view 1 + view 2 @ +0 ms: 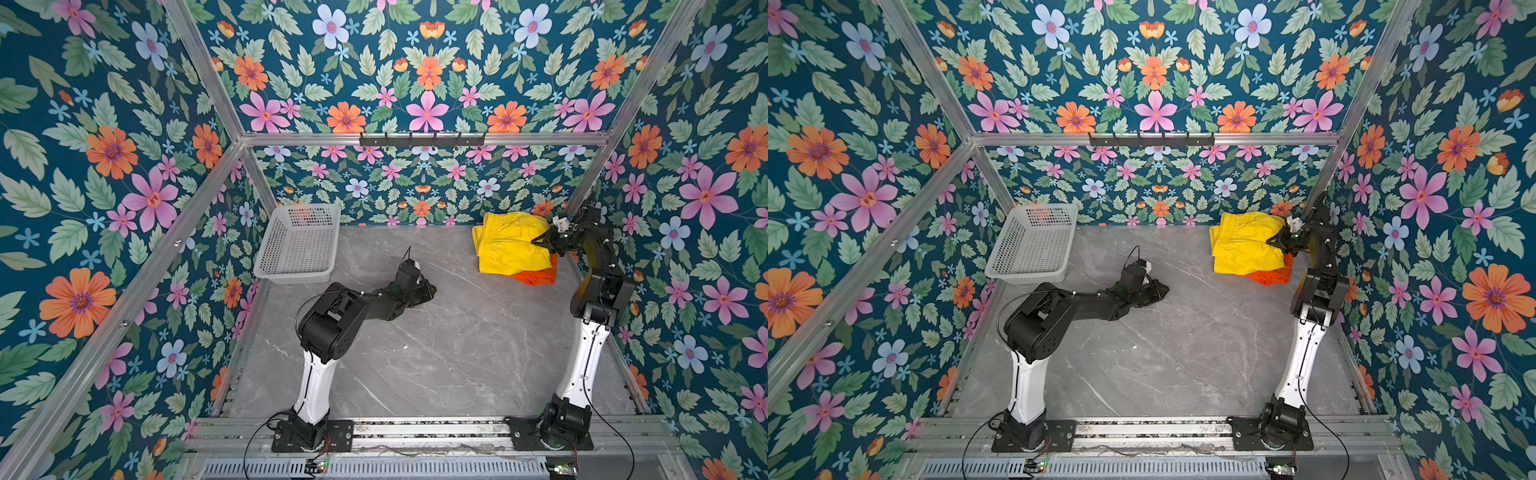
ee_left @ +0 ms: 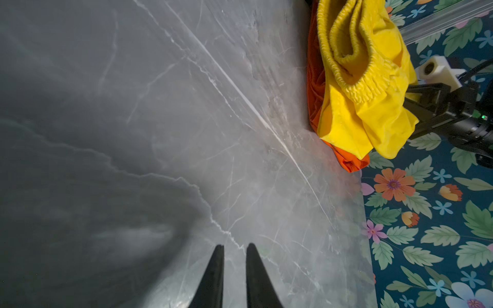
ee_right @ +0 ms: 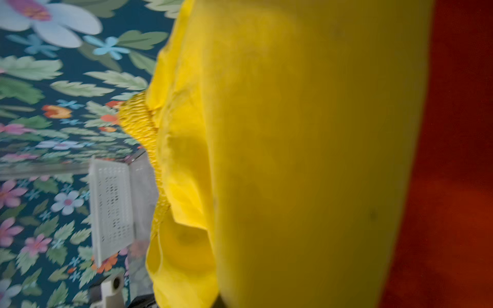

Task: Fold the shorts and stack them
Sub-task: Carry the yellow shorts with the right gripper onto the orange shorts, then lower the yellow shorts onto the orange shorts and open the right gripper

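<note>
Folded yellow shorts [image 1: 509, 243] lie atop orange shorts [image 1: 537, 276] in the tabletop's [image 1: 415, 353] far right corner. The right gripper's [image 1: 539, 242] jaws stand parted at the yellow pair's edge. The left gripper [image 2: 234, 246], jaws narrow and empty, sits low over mid-tabletop, near a white basket [image 1: 266, 245].

Left arm [image 1: 316, 386] and right arm [image 1: 582, 361] match: white lower part, black joints, black cables, black base plates [image 1: 340, 434], maybe with screws. Left end effector [image 2: 235, 246]: two black pointed fingers [image 2: 213, 277].
</note>
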`<state>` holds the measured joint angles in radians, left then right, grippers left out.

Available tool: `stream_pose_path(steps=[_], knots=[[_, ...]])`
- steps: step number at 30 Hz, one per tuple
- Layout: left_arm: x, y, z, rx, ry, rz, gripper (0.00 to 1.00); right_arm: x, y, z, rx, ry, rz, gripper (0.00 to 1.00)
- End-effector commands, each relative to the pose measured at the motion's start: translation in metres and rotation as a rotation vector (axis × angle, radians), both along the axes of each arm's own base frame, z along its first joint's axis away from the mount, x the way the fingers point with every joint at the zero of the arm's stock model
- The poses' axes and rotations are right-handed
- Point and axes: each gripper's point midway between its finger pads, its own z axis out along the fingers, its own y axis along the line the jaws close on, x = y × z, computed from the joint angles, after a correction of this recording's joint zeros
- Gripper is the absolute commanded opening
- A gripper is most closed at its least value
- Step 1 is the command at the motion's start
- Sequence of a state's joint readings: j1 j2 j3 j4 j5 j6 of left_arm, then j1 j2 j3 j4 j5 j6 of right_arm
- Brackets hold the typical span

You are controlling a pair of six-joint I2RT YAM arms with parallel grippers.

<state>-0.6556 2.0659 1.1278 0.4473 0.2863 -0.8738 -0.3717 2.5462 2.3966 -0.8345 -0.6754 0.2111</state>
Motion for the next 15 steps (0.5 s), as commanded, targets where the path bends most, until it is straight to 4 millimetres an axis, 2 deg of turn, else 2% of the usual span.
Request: stream_pose_path(steps=[1,3,5,11,13,15], knots=[[0.000,0.002,0.003,0.014,-0.010,0.002,0.19,-0.009,-0.020,-0.025,-0.088,0.131,-0.119,0.36],[-0.001,0.002,0.004,0.019,-0.011,0.001,0.20,-0.014,-0.027,-0.026,-0.125,0.170,-0.144,0.51],[-0.002,0.003,0.007,0.024,-0.015,0.001,0.20,-0.017,-0.029,-0.012,-0.164,0.162,-0.148,0.62],[-0.004,0.007,0.016,0.033,-0.032,0.005,0.21,-0.033,-0.036,0.072,-0.398,0.040,-0.205,0.66],[-0.004,0.008,0.021,0.034,-0.042,0.005,0.21,-0.037,-0.027,0.093,-0.467,-0.013,-0.194,0.66],[-0.004,0.008,0.024,0.038,-0.049,0.005,0.21,-0.033,-0.005,0.107,-0.484,-0.087,-0.132,0.66]])
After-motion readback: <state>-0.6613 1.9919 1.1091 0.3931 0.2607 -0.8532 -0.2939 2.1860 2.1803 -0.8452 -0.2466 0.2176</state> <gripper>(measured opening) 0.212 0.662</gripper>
